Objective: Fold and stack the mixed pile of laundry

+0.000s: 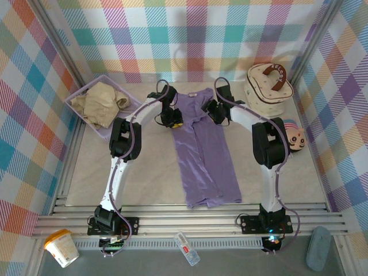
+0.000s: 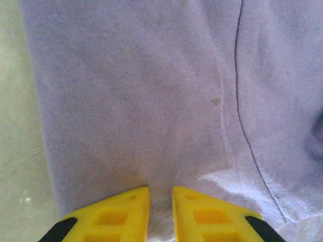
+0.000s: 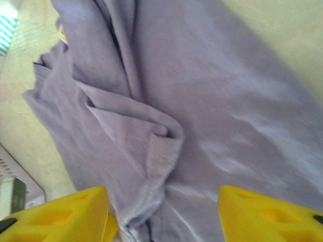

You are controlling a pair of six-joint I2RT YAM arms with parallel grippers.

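Observation:
The lavender T-shirt lies as a long narrow strip down the middle of the table, collar end at the back. My left gripper rests on its upper left edge. In the left wrist view its yellow fingers stand almost together, over the shirt cloth with nothing pinched between them. My right gripper hovers at the shirt's upper right; it is open wide over a bunched fold of the shirt. The beige garment lies crumpled in the basket.
The lavender basket stands at the back left. A cream round case with a brown handle sits at the back right, a doll head beside it. A cup and a small bottle lie below the front rail.

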